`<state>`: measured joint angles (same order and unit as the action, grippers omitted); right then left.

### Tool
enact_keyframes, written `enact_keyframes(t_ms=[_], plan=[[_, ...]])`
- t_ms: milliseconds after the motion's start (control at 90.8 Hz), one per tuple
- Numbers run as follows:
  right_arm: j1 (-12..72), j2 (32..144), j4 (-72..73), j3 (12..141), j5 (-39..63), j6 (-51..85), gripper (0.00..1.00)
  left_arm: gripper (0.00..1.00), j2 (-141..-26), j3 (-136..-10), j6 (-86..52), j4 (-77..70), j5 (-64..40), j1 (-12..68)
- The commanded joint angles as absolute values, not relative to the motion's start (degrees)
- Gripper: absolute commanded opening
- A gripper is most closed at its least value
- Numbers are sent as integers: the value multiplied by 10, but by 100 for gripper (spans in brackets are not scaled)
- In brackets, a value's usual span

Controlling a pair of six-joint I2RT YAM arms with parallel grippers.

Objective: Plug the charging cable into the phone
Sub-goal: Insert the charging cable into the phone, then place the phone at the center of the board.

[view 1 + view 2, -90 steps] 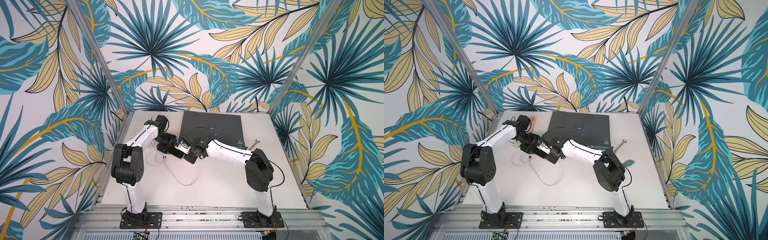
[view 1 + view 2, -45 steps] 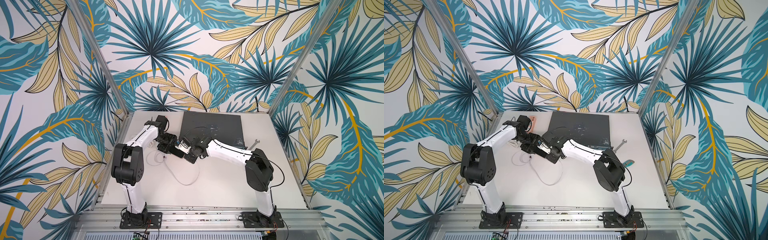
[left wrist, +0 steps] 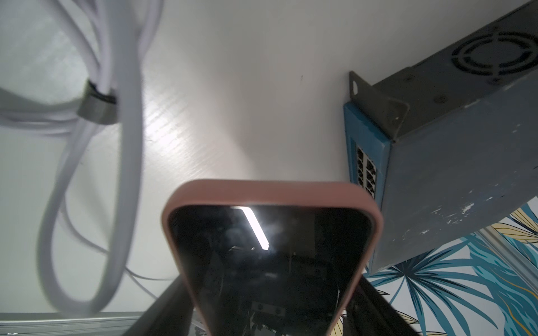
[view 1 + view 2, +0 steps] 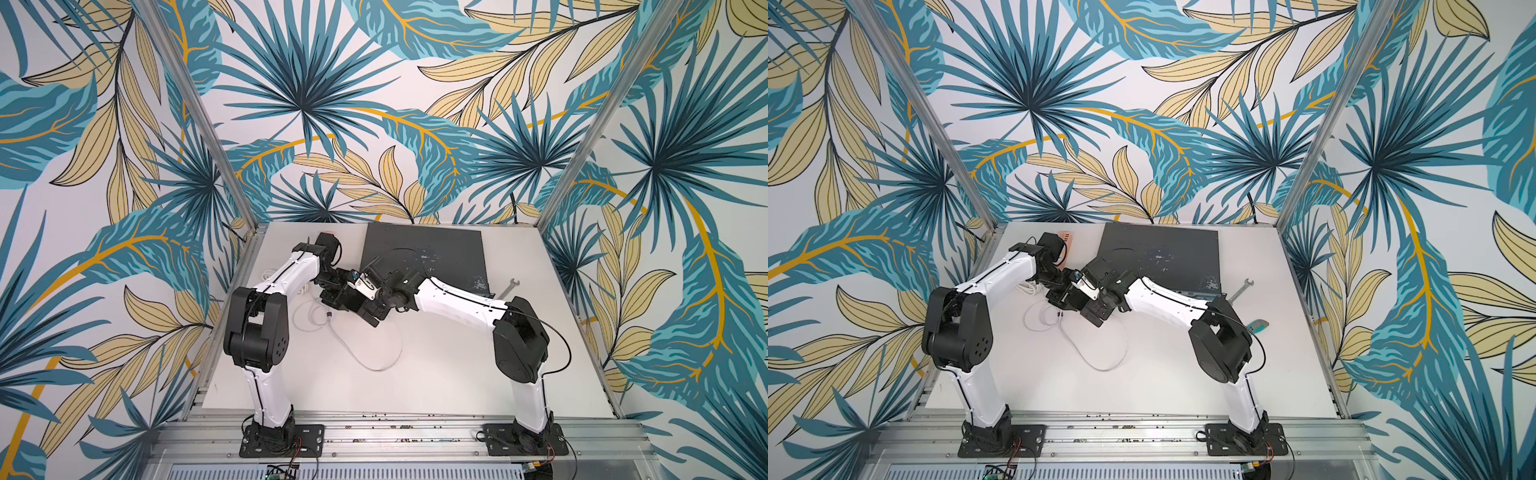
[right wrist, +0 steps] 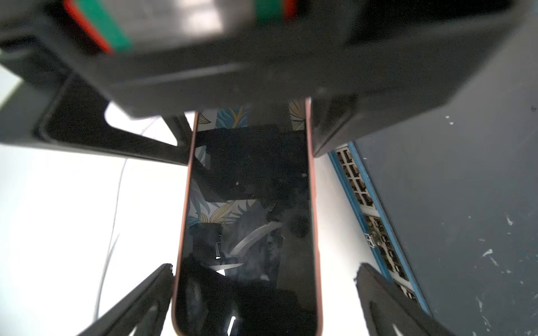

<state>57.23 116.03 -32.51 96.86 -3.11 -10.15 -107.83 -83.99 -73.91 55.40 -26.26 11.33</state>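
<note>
table (image 4: 415, 395): our flat white tabletop; both arms meet left of centre.
network switch (image 4: 424, 249): large dark grey metal box, far side, right of where the arms meet, unused.
phone (image 3: 291, 232): slim black-screened smartphone with pinkish-orange edge, held above the table.
left gripper (image 3: 262, 314): clamped on the phone's sides; we judge it steadies it for plugging.
right gripper (image 5: 265, 267): spread wider than the phone, gripping nothing, so free for the next pick.
charging cable (image 4: 378, 369): thin, white, looped on the table nearer us, unplugged; connector not discernible.

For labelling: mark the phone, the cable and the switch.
phone (image 3: 270, 261), left wrist view, middle of screen.
cable (image 4: 375, 369), in a top view, loop's near bend.
switch (image 4: 424, 249), in a top view, top panel.
</note>
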Motion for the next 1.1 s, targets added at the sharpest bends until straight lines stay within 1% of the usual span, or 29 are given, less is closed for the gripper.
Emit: enact_keyframes(t_ms=[0,209,408,584,661,859,1091], plan=[[558,1124,-325,1004,-11,-72,100,0,-1065,-848,-722,570,-269,114],[530,1083,-315,1016,36,-21,100,0,-1085,-882,-695,594,-261,126],[493,1042,-295,993,80,32,100,0,-1102,-910,-667,609,-259,137],[457,1001,-262,949,131,88,100,0,-1108,-936,-621,634,-240,140],[426,985,-249,926,156,108,100,0,-1113,-949,-598,651,-229,144],[384,950,-227,857,182,153,99,0,-1130,-979,-562,673,-213,163],[339,889,-198,770,209,180,100,0,-1157,-1035,-515,694,-192,204]])
